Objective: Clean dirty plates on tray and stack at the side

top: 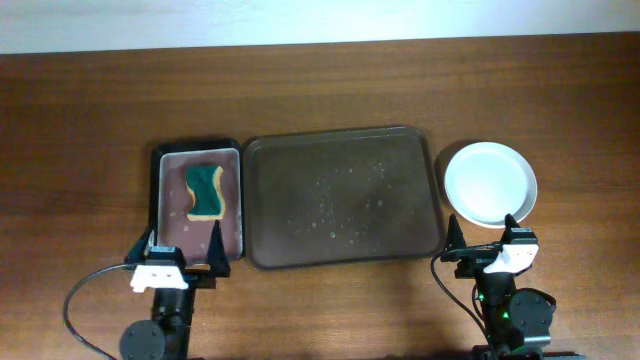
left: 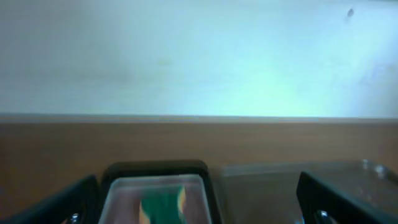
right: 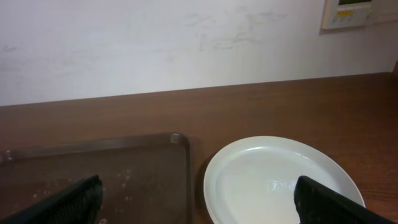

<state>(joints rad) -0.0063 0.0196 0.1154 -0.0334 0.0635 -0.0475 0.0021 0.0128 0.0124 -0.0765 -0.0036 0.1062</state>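
The large dark brown tray (top: 343,197) lies mid-table with no plates on it, only small wet specks. A white plate (top: 490,184) sits on the table right of the tray; whether other plates lie under it I cannot tell. It also shows in the right wrist view (right: 280,180), beside the tray's corner (right: 124,168). My left gripper (top: 178,258) is open and empty at the front edge, near the sponge tray. My right gripper (top: 490,245) is open and empty just in front of the plate. The left wrist view shows its open fingers (left: 199,205).
A smaller black-rimmed tray (top: 198,195) left of the big tray holds a green and yellow sponge (top: 205,191); both show in the left wrist view (left: 163,202). A pale wall stands behind the table.
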